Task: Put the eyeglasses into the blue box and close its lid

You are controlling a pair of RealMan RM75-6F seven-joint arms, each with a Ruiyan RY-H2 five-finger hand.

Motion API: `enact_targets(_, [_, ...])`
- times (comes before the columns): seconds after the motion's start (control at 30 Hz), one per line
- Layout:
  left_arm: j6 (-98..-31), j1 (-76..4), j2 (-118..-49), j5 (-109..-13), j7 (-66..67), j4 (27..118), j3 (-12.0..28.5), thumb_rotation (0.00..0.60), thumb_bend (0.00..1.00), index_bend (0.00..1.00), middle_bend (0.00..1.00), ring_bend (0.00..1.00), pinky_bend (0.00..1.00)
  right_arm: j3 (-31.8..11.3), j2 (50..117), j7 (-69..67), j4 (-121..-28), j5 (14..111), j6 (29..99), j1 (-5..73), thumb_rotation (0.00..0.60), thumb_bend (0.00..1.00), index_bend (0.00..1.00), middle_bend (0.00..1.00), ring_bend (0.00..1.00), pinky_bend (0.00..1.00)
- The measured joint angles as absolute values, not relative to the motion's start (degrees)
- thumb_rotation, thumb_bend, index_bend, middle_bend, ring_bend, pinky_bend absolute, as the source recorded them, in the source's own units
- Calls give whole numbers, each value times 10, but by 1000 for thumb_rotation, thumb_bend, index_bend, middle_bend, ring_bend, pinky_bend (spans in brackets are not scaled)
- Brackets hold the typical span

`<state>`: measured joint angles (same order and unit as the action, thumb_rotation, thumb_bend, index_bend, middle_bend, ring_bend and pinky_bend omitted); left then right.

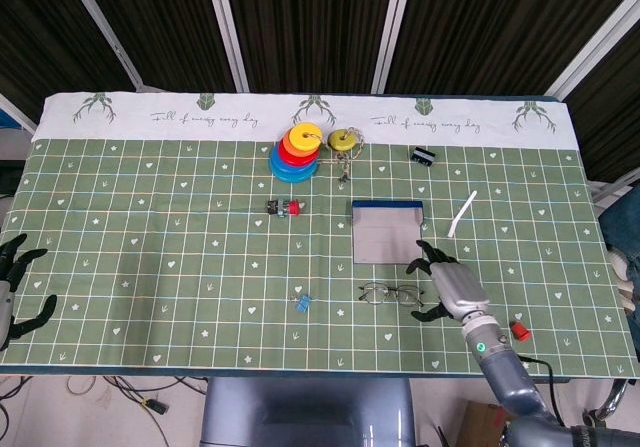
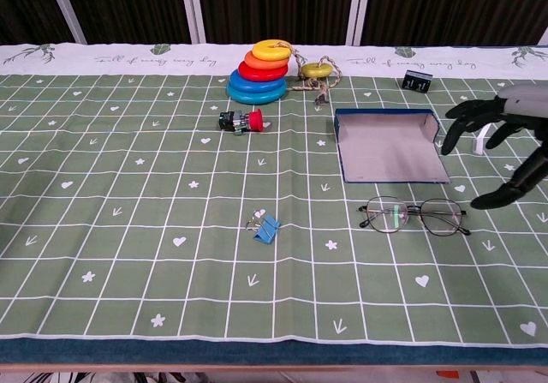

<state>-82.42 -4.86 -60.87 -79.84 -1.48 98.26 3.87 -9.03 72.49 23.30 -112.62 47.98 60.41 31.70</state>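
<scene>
The eyeglasses [image 1: 391, 293] [image 2: 413, 216] lie flat on the green mat, just in front of the blue box. The blue box [image 1: 387, 232] [image 2: 390, 145] is open, its grey inside showing, with its lid flap standing at the far side. My right hand [image 1: 447, 286] [image 2: 507, 144] hovers just right of the glasses and the box's front right corner, fingers spread and holding nothing. My left hand [image 1: 14, 288] hovers open at the table's left front edge, far from both objects.
A stack of coloured rings [image 1: 297, 152] and a yellow disc on a cord [image 1: 344, 141] sit at the back. A red and black part [image 1: 284, 207], a blue binder clip [image 1: 301, 301], a black clip [image 1: 423, 154], a white stick [image 1: 463, 213] and a small red thing [image 1: 520, 329] lie around.
</scene>
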Motion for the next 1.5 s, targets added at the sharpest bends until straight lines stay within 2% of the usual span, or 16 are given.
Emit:
enact_targets(0.23, [-823, -49, -607, -797, -17, 984, 40, 600, 336, 181, 22, 0, 0, -97, 796, 278, -1101, 439, 646, 343, 600, 295, 404, 0, 110, 191])
enact_targets(0.43, [-820, -50, -606, -794, -19, 986, 40, 600, 337, 181, 22, 0, 0, -103, 830, 279, -1073, 422, 658, 351, 600, 296, 429, 0, 111, 191])
enact_targets(1.03, [-818, -50, -606, -784, -11, 990, 43, 600, 337, 181, 22, 0, 0, -94, 887, 266, -985, 417, 647, 358, 600, 316, 491, 0, 113, 190])
enact_targets(1.5, [-818, -50, -606, -781, -10, 990, 44, 600, 337, 181, 22, 0, 0, -91, 908, 251, -948, 428, 637, 355, 600, 369, 520, 0, 116, 191])
